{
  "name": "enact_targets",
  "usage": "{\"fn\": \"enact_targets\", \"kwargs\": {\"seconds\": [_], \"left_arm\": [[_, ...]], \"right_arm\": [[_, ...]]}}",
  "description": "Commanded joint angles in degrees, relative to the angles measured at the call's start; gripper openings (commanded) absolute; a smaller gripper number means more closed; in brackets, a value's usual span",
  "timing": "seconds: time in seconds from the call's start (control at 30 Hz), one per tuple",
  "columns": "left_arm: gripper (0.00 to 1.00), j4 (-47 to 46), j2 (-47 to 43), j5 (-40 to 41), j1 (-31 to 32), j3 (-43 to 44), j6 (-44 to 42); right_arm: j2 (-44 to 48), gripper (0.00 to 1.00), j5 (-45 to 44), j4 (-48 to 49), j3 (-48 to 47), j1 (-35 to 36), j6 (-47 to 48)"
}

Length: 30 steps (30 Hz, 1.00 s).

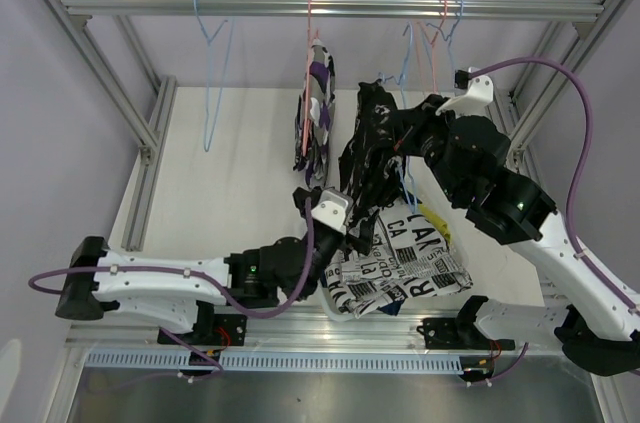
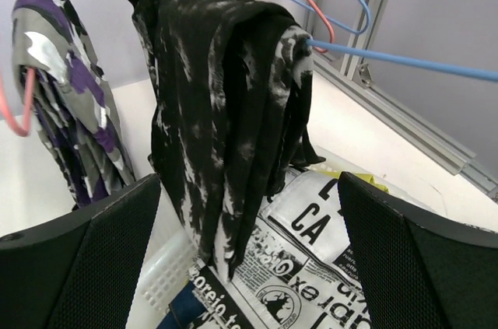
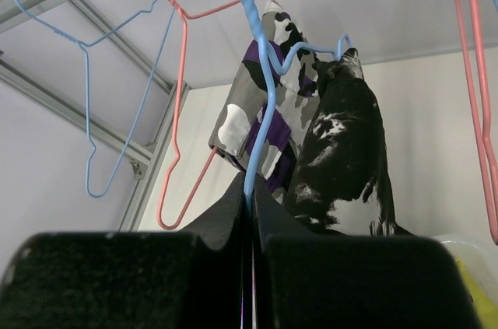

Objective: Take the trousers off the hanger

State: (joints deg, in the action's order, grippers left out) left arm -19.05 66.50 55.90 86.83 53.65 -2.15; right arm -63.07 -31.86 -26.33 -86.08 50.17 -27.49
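Note:
Black-and-white splatter trousers [image 1: 368, 148] [image 2: 226, 111] [image 3: 346, 142] hang folded over a blue hanger [image 2: 405, 61] [image 3: 261, 72]. My right gripper [image 3: 250, 197] [image 1: 398, 139] is shut on that hanger's wire, holding it off the rail. Low in front of the trousers' hanging end, my left gripper [image 2: 249, 267] [image 1: 352, 235] is open, and the cloth's lower edge dangles between its fingers [image 2: 85, 259] without touching them. Purple-white-black patterned trousers [image 1: 316, 113] [image 2: 62, 96] [image 3: 264, 111] hang on a pink hanger [image 2: 23, 111] to the left.
A white basket [image 2: 167, 267] below holds grey-white print trousers [image 1: 400, 263] [image 2: 311, 251], with yellow [image 1: 435, 223] and navy [image 2: 183, 306] cloth showing. An empty blue hanger [image 1: 210, 73] and several pink and blue ones [image 1: 445, 13] hang from the rail [image 1: 150, 5]. Frame posts stand on both sides.

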Motion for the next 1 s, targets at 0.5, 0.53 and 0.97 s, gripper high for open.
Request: {"fn": "enact_targets", "kwargs": {"seconds": [0.5,0.53,0.97], "left_arm": [[0.99,-13.48,10.66,3.96,-1.48,-0.74,0.47],[0.99,-12.69,10.93,3.78,-1.83,-0.91,1.18],[0.99,-8.55,15.67,-0.35,-8.16,2.86,6.9]], "right_arm": [[4.97,0.0,1.44,4.0,1.88,0.45,-2.22],[5.06,0.0,1.45,3.92,1.8,0.45,-2.05],[6.99,0.0,2.41,4.18,3.03,0.45,-0.9]]}}
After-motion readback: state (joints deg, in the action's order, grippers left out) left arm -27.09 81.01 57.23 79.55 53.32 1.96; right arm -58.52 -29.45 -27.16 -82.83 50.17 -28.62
